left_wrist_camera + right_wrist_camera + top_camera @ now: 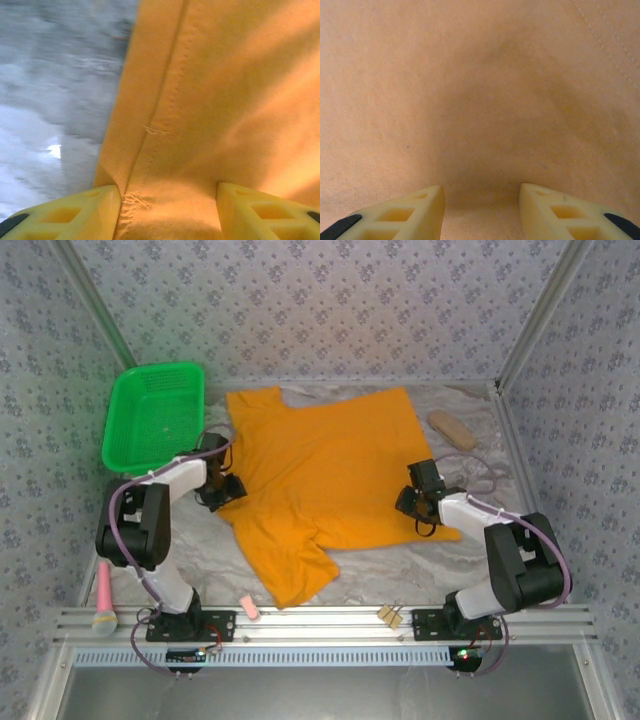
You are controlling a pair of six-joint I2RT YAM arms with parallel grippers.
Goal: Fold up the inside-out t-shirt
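Setup for first fold: t-shirt [320, 465] lies spread on table [400, 570]; left claw [167, 192], jaws spread, straddles stitched edge [165, 100]; right claw [481, 192], jaws spread, low over opposite side. Next move likely needs both to pinch cloth.

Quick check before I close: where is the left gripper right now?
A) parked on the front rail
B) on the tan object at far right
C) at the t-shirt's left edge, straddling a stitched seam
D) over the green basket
C: the top view puts the left gripper at the left edge of the t-shirt, and its wrist camera shows the stitched seam between its fingers.
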